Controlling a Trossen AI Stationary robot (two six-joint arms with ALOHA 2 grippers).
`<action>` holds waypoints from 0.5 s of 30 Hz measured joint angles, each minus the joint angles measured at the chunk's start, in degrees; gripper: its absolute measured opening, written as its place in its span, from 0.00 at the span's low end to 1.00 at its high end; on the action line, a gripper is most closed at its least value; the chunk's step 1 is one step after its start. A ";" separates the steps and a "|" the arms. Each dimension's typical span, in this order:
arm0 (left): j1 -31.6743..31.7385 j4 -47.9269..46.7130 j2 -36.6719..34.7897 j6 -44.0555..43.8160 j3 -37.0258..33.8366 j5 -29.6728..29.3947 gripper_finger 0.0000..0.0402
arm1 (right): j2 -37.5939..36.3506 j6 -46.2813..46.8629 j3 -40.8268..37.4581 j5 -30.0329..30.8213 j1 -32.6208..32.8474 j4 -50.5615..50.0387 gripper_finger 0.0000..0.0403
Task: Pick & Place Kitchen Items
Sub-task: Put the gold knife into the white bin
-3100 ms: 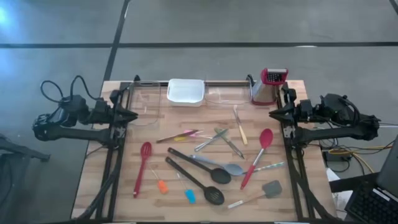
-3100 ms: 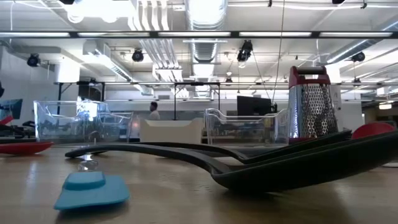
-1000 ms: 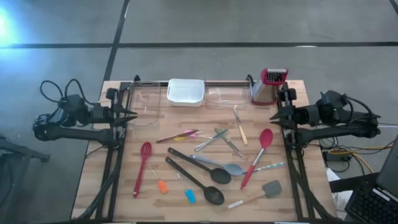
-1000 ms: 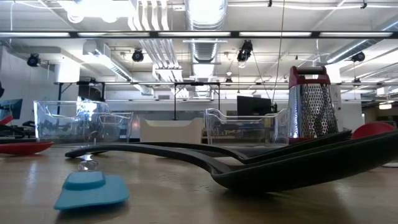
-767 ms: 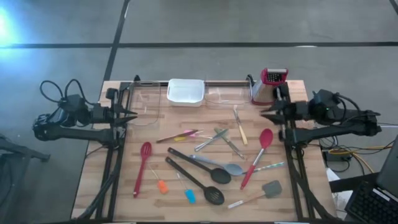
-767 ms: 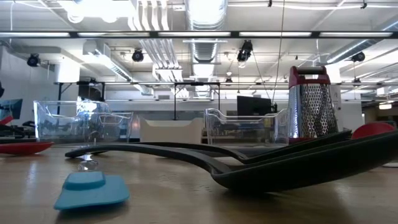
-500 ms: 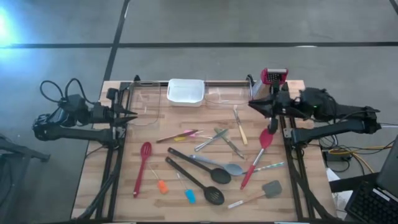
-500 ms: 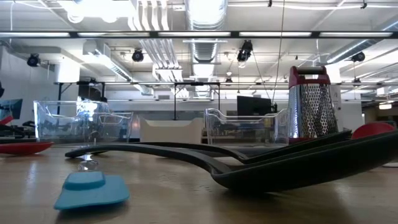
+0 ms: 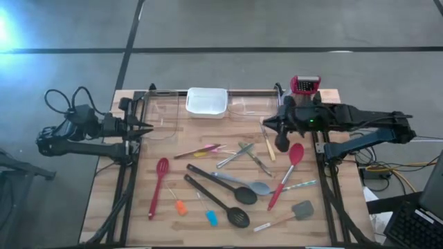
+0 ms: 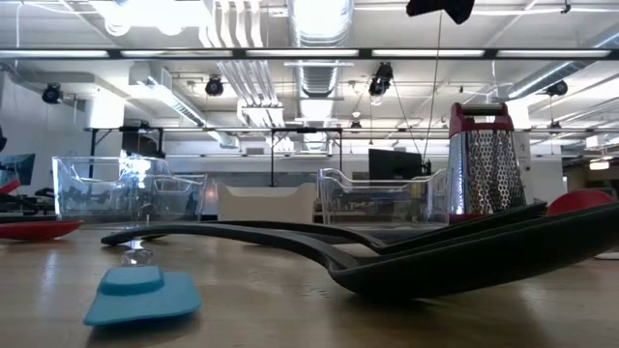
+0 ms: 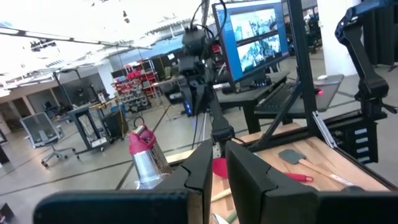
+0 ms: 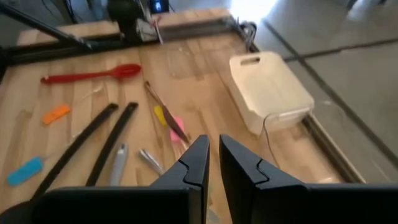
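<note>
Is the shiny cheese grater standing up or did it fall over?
Standing up. The grater stands on its wide metal base on the table, its red top uppermost, beside a clear container.

The desk (image 9: 159, 149) is showing pale wood planks with a visible grain and a dull, unpolished finish. The box grater (image 10: 484, 166) is gleaming as perforated bright metal under a glossy red plastic top. The clear bins (image 10: 116, 188) are looking like smooth transparent plastic, catching reflections. The white tray (image 9: 206, 102) is appearing smooth and slightly shiny, probably plastic. The black slotted spoon (image 9: 216, 200) is looking like matt dark plastic; the red spoon (image 9: 158, 185) is showing a soft satin sheen. At the desk's centre, the thin tongs (image 9: 235, 155) are glinting like bare metal. The blue piece (image 10: 140, 295) is reading as rubbery and matt. Both pincers' fingers (image 12: 198, 163) are looking matt black.
</note>
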 joint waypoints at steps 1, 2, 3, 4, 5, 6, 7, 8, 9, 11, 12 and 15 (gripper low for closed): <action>0.01 0.46 0.05 0.00 0.00 -0.12 0.13 | 0.67 0.58 0.30 0.01 0.00 -0.18 0.08; 0.01 1.02 0.15 0.00 0.00 -0.24 0.13 | 1.34 1.21 0.40 -0.01 0.00 -0.19 0.08; 0.01 1.76 0.28 0.00 0.00 -0.27 0.13 | 1.90 1.84 0.40 0.00 0.00 -0.32 0.08; 0.00 2.34 0.40 0.00 0.00 -0.30 0.13 | 2.41 2.40 0.35 0.00 0.00 -0.38 0.08; 0.00 2.75 0.60 0.00 0.00 -0.33 0.13 | 2.99 2.96 0.25 -0.02 0.00 -0.38 0.08; 0.02 3.25 0.84 0.00 0.00 -0.35 0.13 | 3.51 3.40 0.11 -0.02 0.00 -0.38 0.08; 0.00 3.94 1.10 -0.02 0.00 -0.33 0.13 | 4.03 4.00 -0.01 -0.02 0.00 -0.39 0.08; 0.02 4.88 1.45 -0.44 0.00 -0.35 0.13 | 4.67 4.96 -0.03 0.00 0.00 -0.38 0.08; 0.02 5.98 1.78 -1.71 0.00 -0.39 0.13 | 5.35 6.00 -0.03 -0.02 0.00 -0.33 0.08; 0.02 8.05 2.26 -6.94 0.00 -1.40 0.13 | 6.42 7.17 -0.10 -0.02 0.00 -0.38 0.08; 0.01 8.79 2.42 -10.57 0.00 -2.30 0.13 | 6.92 7.79 -0.10 -0.04 0.00 -0.36 0.08; 0.02 6.89 2.46 -19.67 0.01 -5.67 0.13 | 8.28 9.58 -0.27 -0.03 0.41 -0.31 0.08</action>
